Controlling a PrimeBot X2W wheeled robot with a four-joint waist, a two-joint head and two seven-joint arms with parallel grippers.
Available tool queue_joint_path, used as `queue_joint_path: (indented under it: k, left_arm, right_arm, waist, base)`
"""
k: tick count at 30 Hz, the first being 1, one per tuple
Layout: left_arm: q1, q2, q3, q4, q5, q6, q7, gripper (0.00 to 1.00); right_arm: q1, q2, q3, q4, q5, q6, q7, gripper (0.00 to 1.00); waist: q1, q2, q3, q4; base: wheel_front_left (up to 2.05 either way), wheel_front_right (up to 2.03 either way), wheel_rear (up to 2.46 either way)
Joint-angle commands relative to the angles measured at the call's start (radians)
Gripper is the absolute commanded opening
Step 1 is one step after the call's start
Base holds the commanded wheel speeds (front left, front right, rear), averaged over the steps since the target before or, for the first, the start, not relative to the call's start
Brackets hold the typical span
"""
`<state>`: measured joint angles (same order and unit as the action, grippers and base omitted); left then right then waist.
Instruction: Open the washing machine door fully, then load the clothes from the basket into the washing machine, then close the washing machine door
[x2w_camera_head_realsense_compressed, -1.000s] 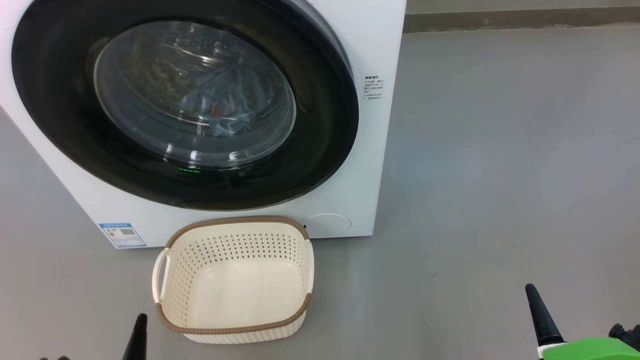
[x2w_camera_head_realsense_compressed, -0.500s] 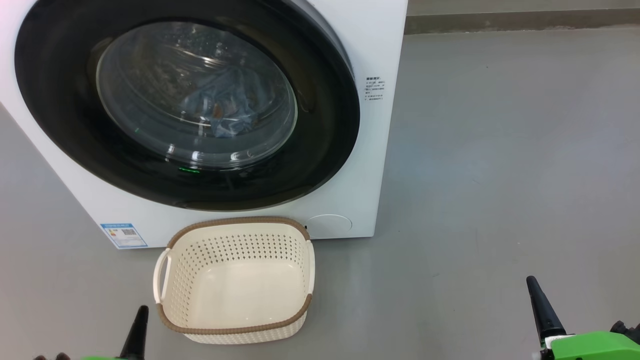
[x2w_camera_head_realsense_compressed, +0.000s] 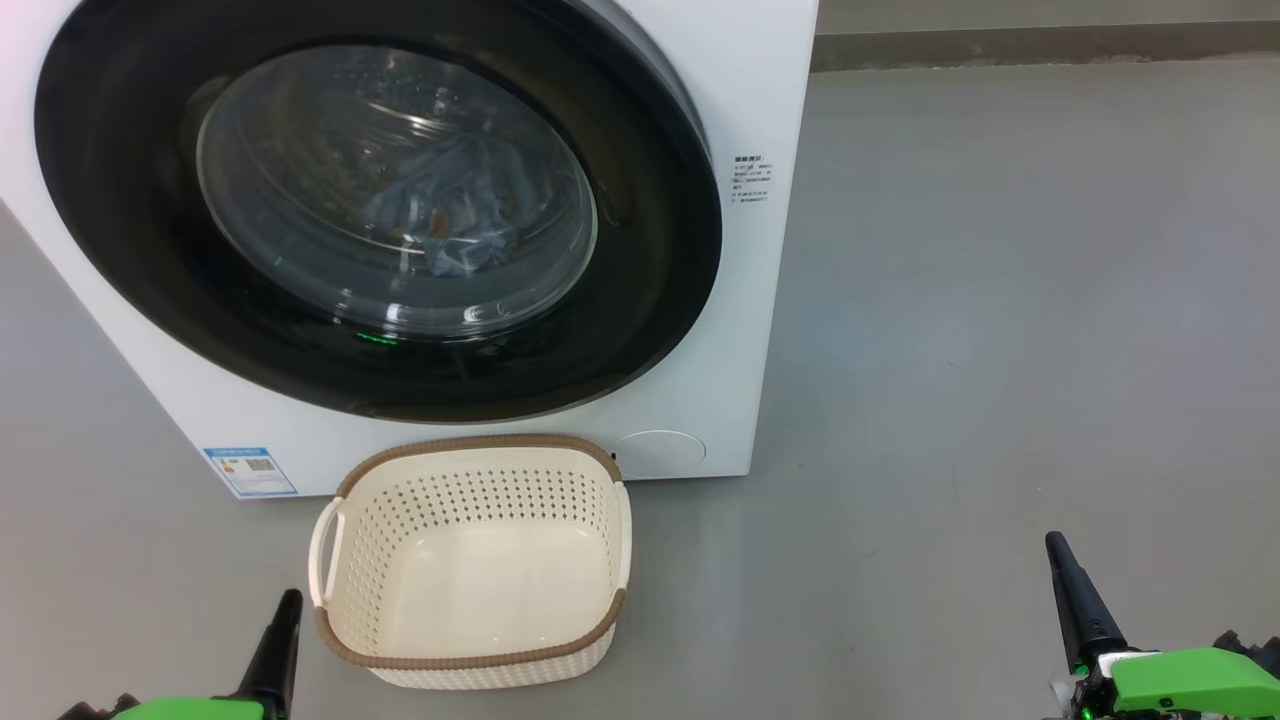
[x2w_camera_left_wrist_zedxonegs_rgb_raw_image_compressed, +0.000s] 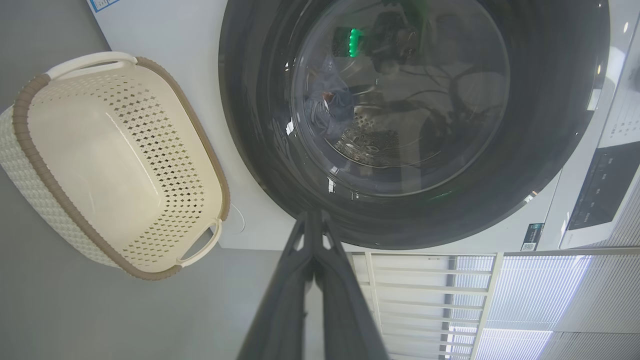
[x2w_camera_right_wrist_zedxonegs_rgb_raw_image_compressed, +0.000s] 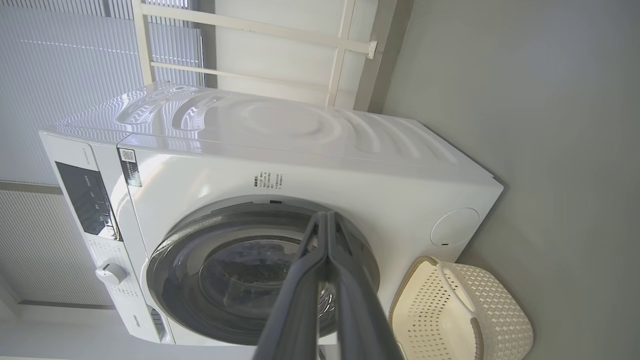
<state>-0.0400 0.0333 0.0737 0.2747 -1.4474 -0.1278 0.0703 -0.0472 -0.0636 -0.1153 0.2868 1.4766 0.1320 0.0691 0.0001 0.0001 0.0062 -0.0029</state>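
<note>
The washing machine (x2w_camera_head_realsense_compressed: 735, 90) stands white at the upper left, its glossy black door (x2w_camera_head_realsense_compressed: 130, 230) flush against the front. Through the glass porthole, light blue clothes (x2w_camera_head_realsense_compressed: 470, 215) lie inside the drum, also seen behind the glass in the left wrist view as clothes (x2w_camera_left_wrist_zedxonegs_rgb_raw_image_compressed: 330, 107). The cream basket (x2w_camera_head_realsense_compressed: 470, 665) sits on the floor before the machine with nothing in it. My left gripper (x2w_camera_head_realsense_compressed: 280, 640) is shut at the lower left, beside the basket's left handle. My right gripper (x2w_camera_head_realsense_compressed: 1075, 600) is shut at the lower right, far from the machine. Both wrist views show fingers pressed together.
Grey floor (x2w_camera_head_realsense_compressed: 1000, 350) stretches to the right of the machine. A dark skirting strip (x2w_camera_head_realsense_compressed: 1040, 45) runs along the far wall. A blue label (x2w_camera_head_realsense_compressed: 250, 470) and a round cap (x2w_camera_head_realsense_compressed: 660, 450) sit low on the machine's front. White railing (x2w_camera_left_wrist_zedxonegs_rgb_raw_image_compressed: 425, 300) stands beside the machine.
Both grippers have risen a little higher into the head view, their green wrists now showing. The head view has shifted slightly. Door, basket and clothes are as before.
</note>
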Motion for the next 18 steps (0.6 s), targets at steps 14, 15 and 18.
queue_joint_path:
  k: [14, 15, 18]
  left_arm:
    - [-0.068, 0.017, 0.041, -0.029, -0.161, -0.003, 0.043, 0.0]
    - [-0.068, 0.017, 0.041, -0.029, -0.161, -0.003, 0.043, 0.0]
    - [-0.068, 0.017, 0.04, -0.029, -0.161, -0.003, 0.043, 0.0]
  right_arm:
    - [-0.061, 0.013, 0.001, -0.042, 0.131, -0.001, 0.045, 0.0]
    - [-0.061, 0.013, 0.001, -0.042, 0.131, -0.001, 0.045, 0.0]
    - [-0.061, 0.013, 0.001, -0.042, 0.131, -0.001, 0.045, 0.0]
  waist:
    - [0.0, -0.0001, -0.003, 0.003]
    - [0.0, -0.0001, -0.003, 0.003]
    - [0.0, -0.0001, -0.003, 0.003]
  base:
    - [0.0, 0.0, 0.0]
    - [0.0, 0.0, 0.0]
    - [0.0, 0.0, 0.0]
